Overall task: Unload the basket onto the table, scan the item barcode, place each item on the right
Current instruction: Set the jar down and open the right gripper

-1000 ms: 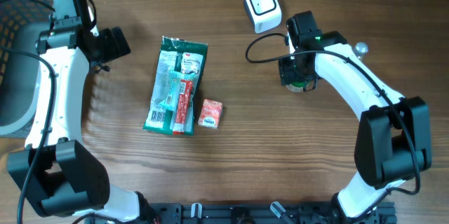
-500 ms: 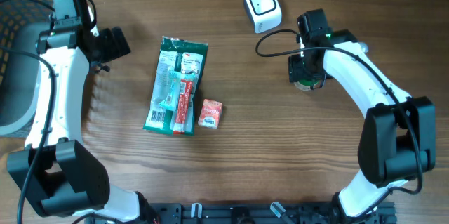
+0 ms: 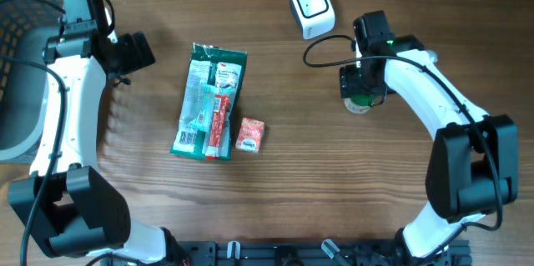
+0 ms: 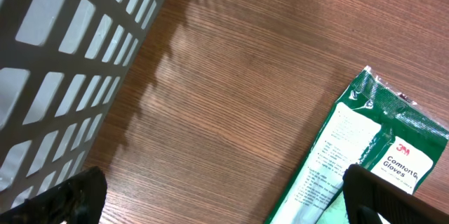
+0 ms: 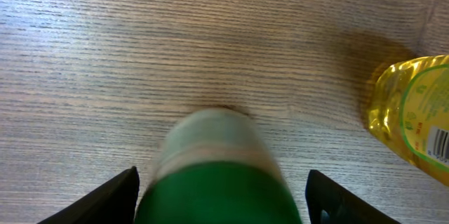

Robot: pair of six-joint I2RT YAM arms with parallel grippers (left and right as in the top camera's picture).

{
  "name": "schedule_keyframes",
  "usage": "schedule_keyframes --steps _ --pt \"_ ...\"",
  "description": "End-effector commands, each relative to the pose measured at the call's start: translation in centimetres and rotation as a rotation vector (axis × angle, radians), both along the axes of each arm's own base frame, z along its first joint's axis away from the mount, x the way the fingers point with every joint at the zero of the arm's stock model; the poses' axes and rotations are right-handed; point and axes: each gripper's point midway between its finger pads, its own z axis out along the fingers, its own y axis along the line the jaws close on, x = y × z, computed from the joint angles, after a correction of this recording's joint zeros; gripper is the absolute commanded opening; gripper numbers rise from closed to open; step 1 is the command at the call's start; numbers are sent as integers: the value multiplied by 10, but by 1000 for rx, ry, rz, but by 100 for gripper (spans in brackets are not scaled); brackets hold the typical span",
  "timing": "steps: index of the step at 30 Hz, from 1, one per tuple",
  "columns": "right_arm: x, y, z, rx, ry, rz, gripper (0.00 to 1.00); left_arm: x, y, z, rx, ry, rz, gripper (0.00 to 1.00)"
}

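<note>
A white barcode scanner point(image 3: 312, 7) sits at the back of the table, its cable running off the back edge. Just in front of it my right gripper point(image 3: 361, 87) stands over a green-and-white bottle point(image 3: 358, 103). In the right wrist view that bottle point(image 5: 217, 175) is blurred and fills the space between the fingers point(image 5: 105, 199), with a thin gap on each side, so the jaws are open around it. My left gripper point(image 3: 135, 52) is open and empty at the far left, beside a green glove pack point(image 3: 209, 99).
A red stick pack point(image 3: 219, 126) lies on the glove pack, with a small red box point(image 3: 250, 134) next to it. A yellow bottle point(image 5: 414, 115) lies to the right of the right gripper. A grey mesh basket point(image 4: 63, 62) stands at the table's left edge.
The right arm shifted to the right with the bottle, then eased back slightly left. Its jaws have spread wider around the bottle. The left arm has not moved.
</note>
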Motion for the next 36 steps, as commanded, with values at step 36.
schedule_keyframes --steps 36 --pt "-2 7 75 190 -51 -630 72 2 0 4 -6 -13 2 100"
